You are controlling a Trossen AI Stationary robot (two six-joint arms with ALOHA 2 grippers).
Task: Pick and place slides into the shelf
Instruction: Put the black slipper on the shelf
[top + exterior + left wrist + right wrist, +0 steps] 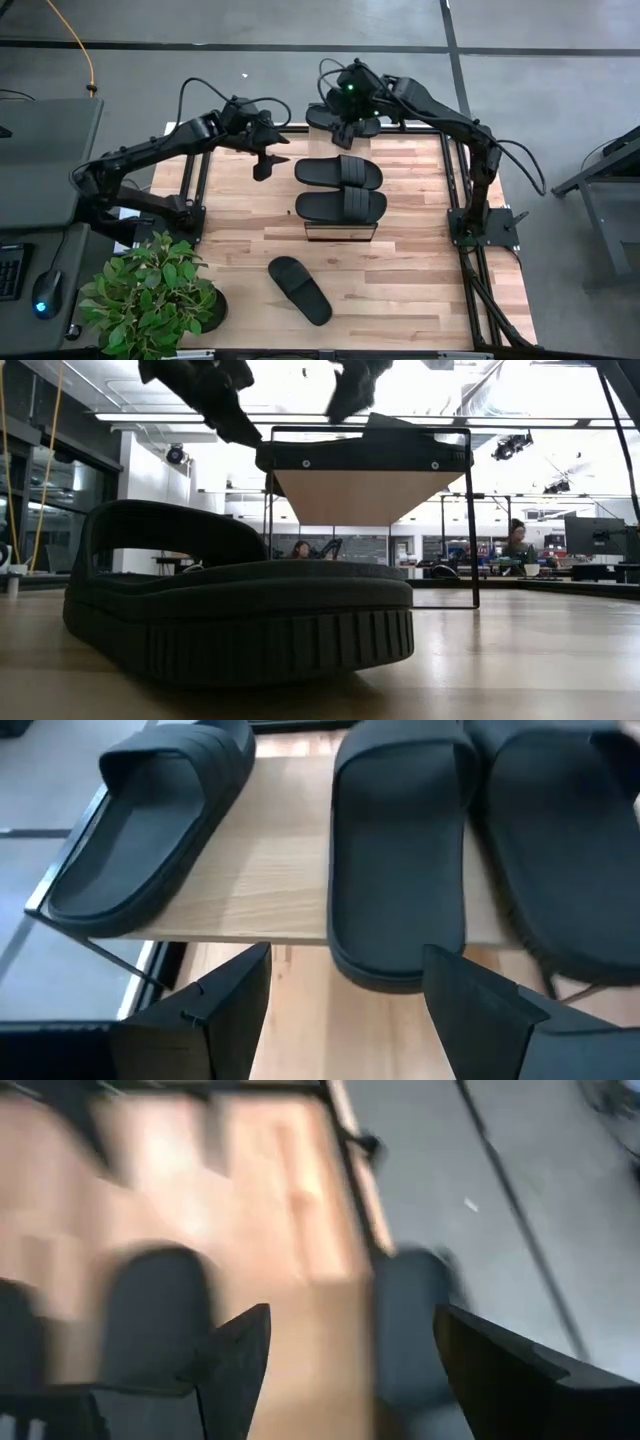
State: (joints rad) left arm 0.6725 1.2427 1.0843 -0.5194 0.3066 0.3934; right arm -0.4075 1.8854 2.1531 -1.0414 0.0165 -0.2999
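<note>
Three black slides lie side by side, soles down, on the shelf's light plank top: a far one, a middle one and a near one. Another slide lies sole down on the table near the front edge, filling the low view's foreground. My left gripper hovers open to the left of the shelf, level with the middle slide, empty. My right gripper hangs open over the far slide, empty; its wrist view is blurred.
A potted green plant stands at the table's near left corner. The shelf stands on thin dark legs in the table's middle. Bare tabletop lies right of the loose slide. People sit at desks in the room behind.
</note>
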